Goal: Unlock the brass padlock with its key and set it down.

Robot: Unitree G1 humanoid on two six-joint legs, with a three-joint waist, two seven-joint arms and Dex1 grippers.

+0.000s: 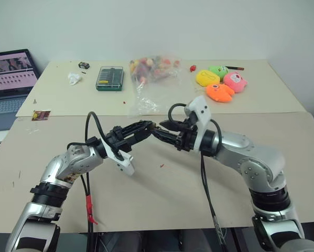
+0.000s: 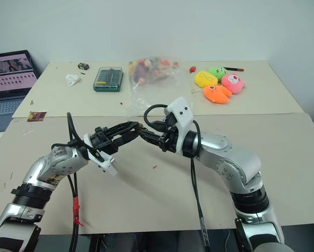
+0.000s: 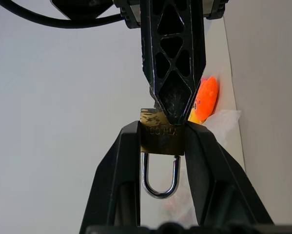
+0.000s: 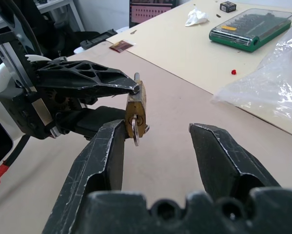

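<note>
Above the beige surface [image 1: 162,189], the brass padlock [image 3: 161,136] is clamped in the left pincer [image 3: 161,146], while the key [image 4: 136,130] sits in its keyhole between the open right pincer [image 4: 158,141] fingers, so a misjudged closing could knock the lock loose.

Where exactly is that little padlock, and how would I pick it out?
Look above the middle of the beige table, where the two arms meet. The left hand pinches the brass padlock between its black fingers. It is the only golden thing there, with a silvery shackle and a key in it.
</note>
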